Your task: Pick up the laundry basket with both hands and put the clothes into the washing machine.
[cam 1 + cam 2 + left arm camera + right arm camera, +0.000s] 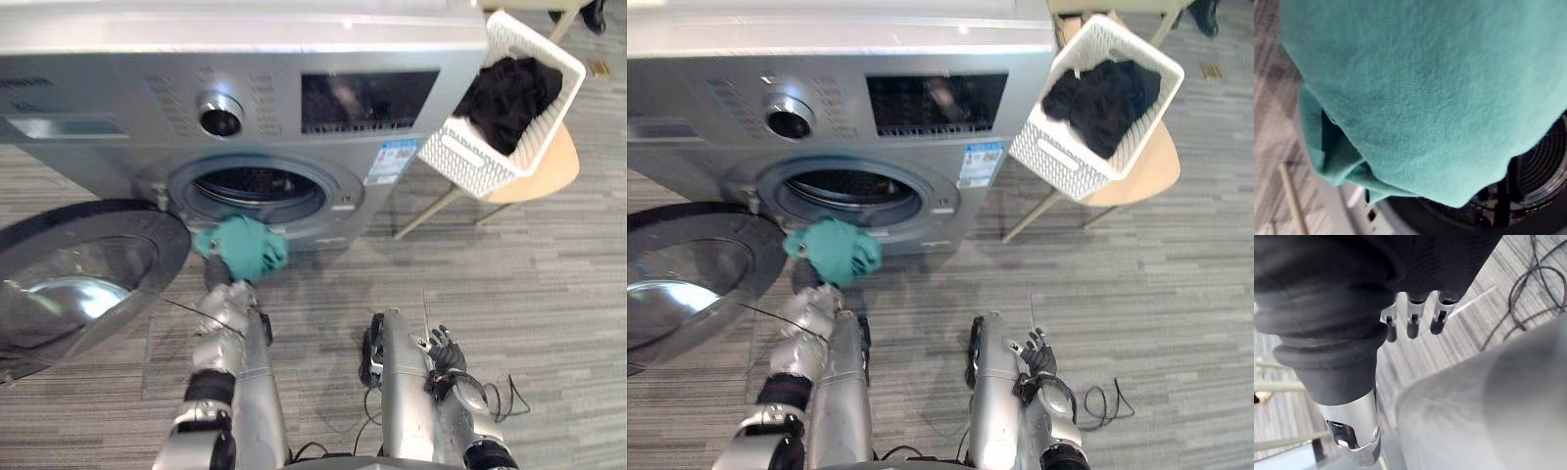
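Note:
My left hand (223,286) is raised in front of the washing machine's round opening (257,183) and is shut on a bunched teal garment (243,245). The garment hangs just below the opening's lower rim and, in the left wrist view, the same teal garment (1420,98) covers the hand, with the drum behind it. A white laundry basket (470,157) with dark clothes (509,93) sits tilted on a wooden chair to the right of the machine. My right hand (446,352) hangs low at my side with relaxed fingers (1411,325), holding nothing.
The silver washing machine (118,108) stands on a grey striped floor. Its round door (78,279) is swung open to the left, close to my left arm. The wooden chair (549,171) stands on thin legs to the machine's right.

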`<state>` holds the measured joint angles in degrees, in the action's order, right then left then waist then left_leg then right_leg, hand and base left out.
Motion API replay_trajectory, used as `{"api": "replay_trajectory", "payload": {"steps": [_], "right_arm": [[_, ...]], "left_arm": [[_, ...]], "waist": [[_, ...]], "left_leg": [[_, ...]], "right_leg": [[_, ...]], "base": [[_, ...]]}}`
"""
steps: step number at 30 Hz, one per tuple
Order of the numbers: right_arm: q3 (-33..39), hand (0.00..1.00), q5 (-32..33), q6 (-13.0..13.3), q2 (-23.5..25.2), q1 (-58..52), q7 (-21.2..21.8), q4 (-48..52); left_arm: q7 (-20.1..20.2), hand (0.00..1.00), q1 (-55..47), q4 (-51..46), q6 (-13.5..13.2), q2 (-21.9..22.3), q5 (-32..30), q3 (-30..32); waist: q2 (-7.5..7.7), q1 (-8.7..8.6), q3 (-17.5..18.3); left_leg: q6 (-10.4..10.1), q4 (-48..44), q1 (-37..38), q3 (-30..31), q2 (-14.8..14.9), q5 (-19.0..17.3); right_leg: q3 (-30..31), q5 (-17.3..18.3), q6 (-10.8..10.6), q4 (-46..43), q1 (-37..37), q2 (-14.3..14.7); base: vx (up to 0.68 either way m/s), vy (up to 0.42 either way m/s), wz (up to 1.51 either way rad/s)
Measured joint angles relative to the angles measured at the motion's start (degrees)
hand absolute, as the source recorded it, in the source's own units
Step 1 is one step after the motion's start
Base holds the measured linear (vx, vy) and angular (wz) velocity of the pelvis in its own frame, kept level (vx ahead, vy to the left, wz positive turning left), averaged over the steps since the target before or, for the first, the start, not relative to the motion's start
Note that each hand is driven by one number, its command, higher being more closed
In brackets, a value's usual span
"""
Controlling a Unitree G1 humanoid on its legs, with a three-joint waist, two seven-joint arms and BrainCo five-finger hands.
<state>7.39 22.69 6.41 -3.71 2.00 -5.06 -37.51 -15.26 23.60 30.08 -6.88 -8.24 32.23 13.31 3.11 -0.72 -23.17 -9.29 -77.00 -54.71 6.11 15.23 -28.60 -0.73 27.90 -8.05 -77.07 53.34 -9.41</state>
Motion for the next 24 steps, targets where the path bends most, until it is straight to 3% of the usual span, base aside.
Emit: {"api": "replay_trajectory", "payload": {"steps": [6,15,20,24], "right_arm": [[-0.03,0.00,1.72,1.58,0.41,-0.17,-0.07,3.69],[1.10,0.00,4.33,3.13,0.93,-3.34,0.25,5.10],[1.02,0.00,5.92,2.70,2.91,-6.94,0.20,4.86],[0.71,0.00,6.11,2.14,3.47,-7.14,0.25,5.34]], "left_arm": [[-0.14,1.00,12.47,7.83,0.22,-6.91,3.27,5.38],[0.78,1.00,35.43,13.55,1.72,-17.05,4.15,1.10],[1.37,1.00,41.20,13.81,1.69,-17.30,4.20,-3.24],[1.39,1.00,43.52,15.21,1.70,-15.88,4.16,-6.65]], "waist": [[1.67,0.11,-1.02],[3.83,-0.07,-1.86],[4.23,-1.54,-2.08],[5.55,-1.86,-2.76]], "left_leg": [[-0.73,-5.92,-8.60,2.63,1.81,-1.00],[-0.75,-8.10,-17.53,3.60,6.36,-1.10],[-1.05,-9.17,-19.57,3.38,9.83,-1.88],[-1.28,-9.22,-19.78,2.48,11.04,-2.05]], "right_leg": [[-0.29,0.54,0.69,-4.82,7.94,2.07],[-0.43,-3.36,1.87,-3.29,16.75,7.32],[-0.53,-4.79,2.22,-2.66,19.30,9.64],[-0.33,-5.08,2.53,-2.96,21.03,10.40]], "base": [[-0.06,-0.047,-0.15],[-0.02,-0.035,-0.33],[0.00,-0.033,-0.38],[-0.01,-0.066,-0.25]]}}
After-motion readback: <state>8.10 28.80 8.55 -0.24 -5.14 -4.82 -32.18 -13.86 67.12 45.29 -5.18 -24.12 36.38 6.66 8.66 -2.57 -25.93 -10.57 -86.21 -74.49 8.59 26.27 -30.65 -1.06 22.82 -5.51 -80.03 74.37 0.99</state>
